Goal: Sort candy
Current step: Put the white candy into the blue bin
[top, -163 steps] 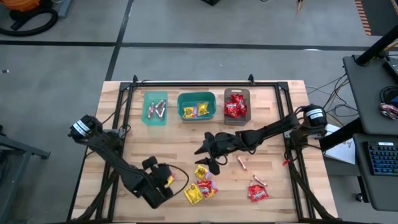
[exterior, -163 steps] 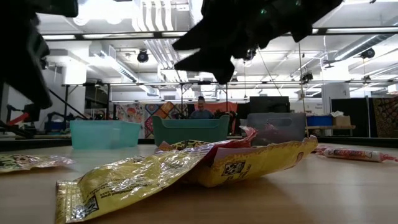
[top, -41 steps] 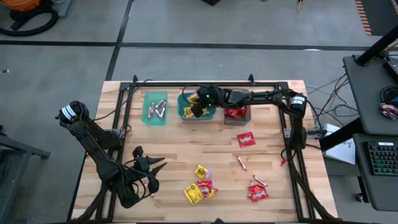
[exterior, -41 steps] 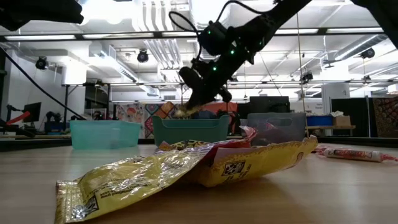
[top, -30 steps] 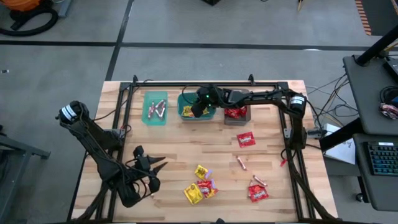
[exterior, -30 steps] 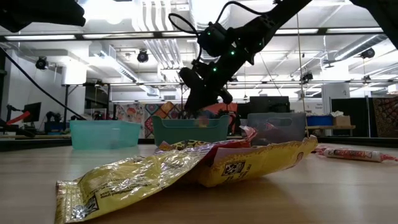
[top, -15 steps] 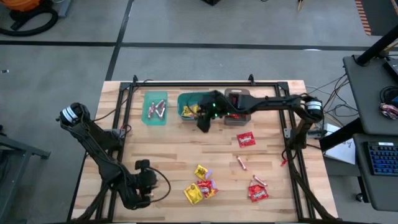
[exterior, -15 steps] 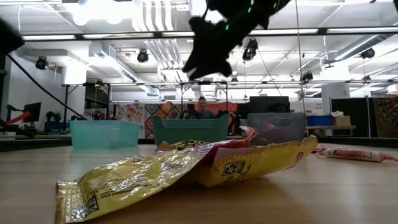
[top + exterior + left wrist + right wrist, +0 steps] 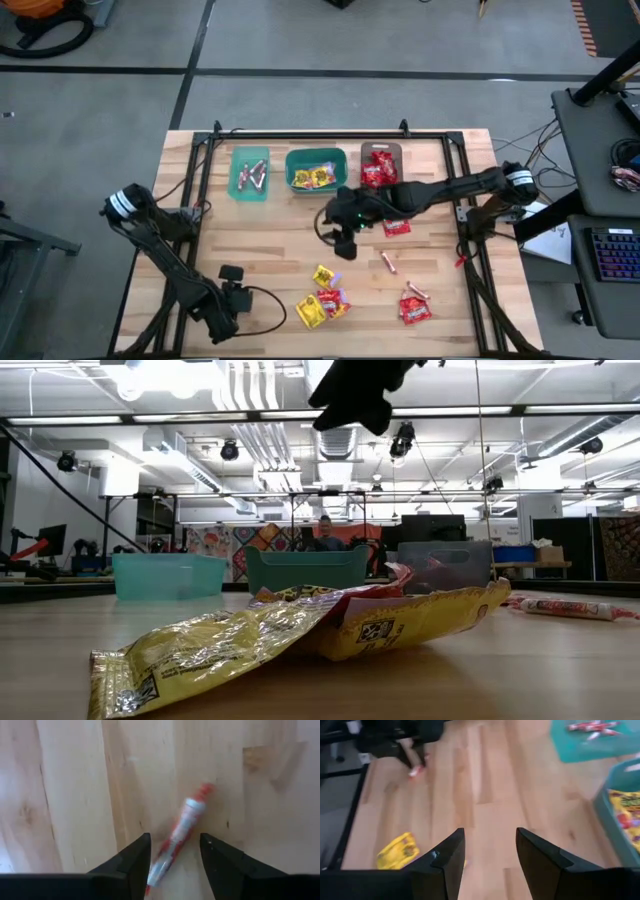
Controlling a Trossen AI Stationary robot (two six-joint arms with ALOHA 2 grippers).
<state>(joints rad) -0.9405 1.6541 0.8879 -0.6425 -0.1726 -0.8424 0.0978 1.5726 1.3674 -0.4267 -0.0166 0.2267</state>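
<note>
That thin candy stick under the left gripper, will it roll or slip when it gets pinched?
The candy stick looks round and narrow, so it may roll sideways on the smooth wooden table. Its wrapper seems glossy, likely slippery. The open left gripper straddles it, which should limit rolling.

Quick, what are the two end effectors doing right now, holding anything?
Left end effector: open, empty, fingers straddling a candy stick on the table.
Right end effector: open, holding nothing.

A thin pinkish-tan stick [image 9: 179,839] with red ends lies flat on the wood between the parted fingers of the left gripper [image 9: 175,851], untouched. A yellow packet [image 9: 396,851] lies ahead of the right gripper [image 9: 486,851]. Red packets [image 9: 397,226] lie just beside that gripper.
</note>
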